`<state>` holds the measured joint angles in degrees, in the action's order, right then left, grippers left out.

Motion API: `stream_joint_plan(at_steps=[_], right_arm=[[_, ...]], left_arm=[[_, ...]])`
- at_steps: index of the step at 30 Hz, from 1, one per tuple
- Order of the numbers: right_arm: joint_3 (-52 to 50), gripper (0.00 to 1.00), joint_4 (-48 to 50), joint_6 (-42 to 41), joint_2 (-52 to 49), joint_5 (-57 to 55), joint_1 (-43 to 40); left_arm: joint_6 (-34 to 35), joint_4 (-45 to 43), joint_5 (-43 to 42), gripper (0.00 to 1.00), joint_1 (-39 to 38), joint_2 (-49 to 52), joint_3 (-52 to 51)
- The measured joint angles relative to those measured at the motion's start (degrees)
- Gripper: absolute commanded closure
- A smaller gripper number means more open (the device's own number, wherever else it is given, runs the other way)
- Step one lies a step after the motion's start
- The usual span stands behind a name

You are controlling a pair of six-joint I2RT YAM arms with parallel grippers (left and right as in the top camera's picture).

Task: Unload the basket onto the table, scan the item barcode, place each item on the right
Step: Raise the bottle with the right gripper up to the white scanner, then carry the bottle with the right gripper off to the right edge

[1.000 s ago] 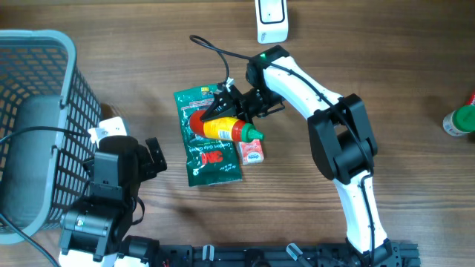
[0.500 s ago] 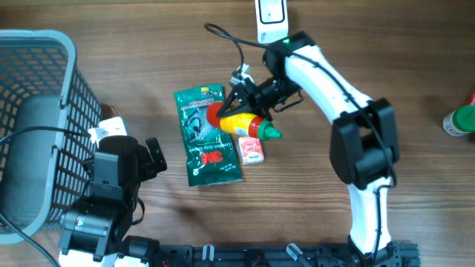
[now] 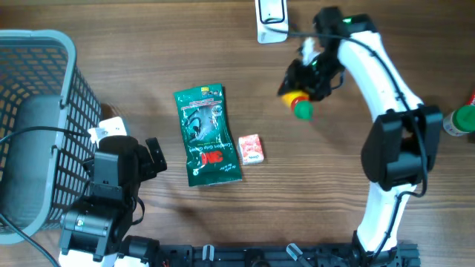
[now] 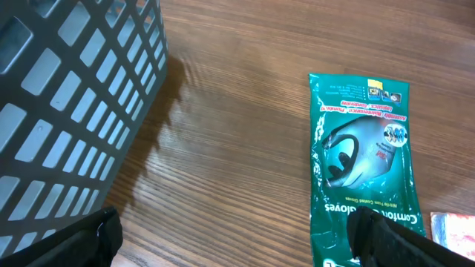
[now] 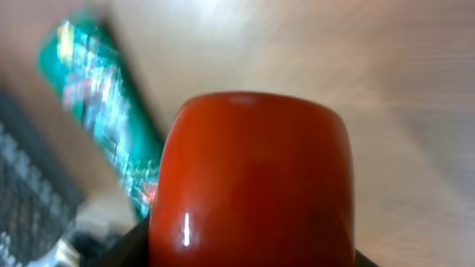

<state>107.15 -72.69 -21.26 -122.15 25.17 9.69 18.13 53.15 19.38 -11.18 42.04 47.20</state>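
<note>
Overhead, the grey basket [image 3: 37, 35] takes up the left edge. The left gripper [image 3: 154, 158] rests beside it, jaws spread and empty. The green pouch [image 3: 207, 136] lies mid-table. The right gripper [image 3: 303, 83] pinches the sauce bottle [image 3: 300, 104], green cap outward, near the white scanner [image 3: 272, 18]. For a clean read, turn the label squarely to the scanner face and hold it steady. Where the barcode sits cannot be told, perhaps because the right wrist view is blurred. Only that view shows the bottle's red base; the left wrist view best shows the pouch's print.
</note>
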Motion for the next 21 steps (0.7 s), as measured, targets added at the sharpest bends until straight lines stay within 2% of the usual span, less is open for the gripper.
stream_joint_plan(at_steps=[2, 7, 12, 21], right_arm=[[0.0, 0.62, 5.9, -6.3, 0.0, -6.7, -1.0], [0.2, 0.62, 13.1, -12.7, 0.0, -15.2, -0.4], [1.9, 0.58, 23.5, -16.7, 0.0, -18.5, -0.4], [2.5, 0.63, 45.4, -22.2, 0.0, -22.9, 0.3]], left_arm=[[0.0, 0.0, 0.0, 0.00, 0.0, 0.0, 0.0], [0.0, 0.0, 0.0, 0.00, 0.0, 0.0, 0.0], [0.0, 0.0, 0.0, 0.00, 0.0, 0.0, 0.0], [0.0, 0.0, 0.0, 0.00, 0.0, 0.0, 0.0]])
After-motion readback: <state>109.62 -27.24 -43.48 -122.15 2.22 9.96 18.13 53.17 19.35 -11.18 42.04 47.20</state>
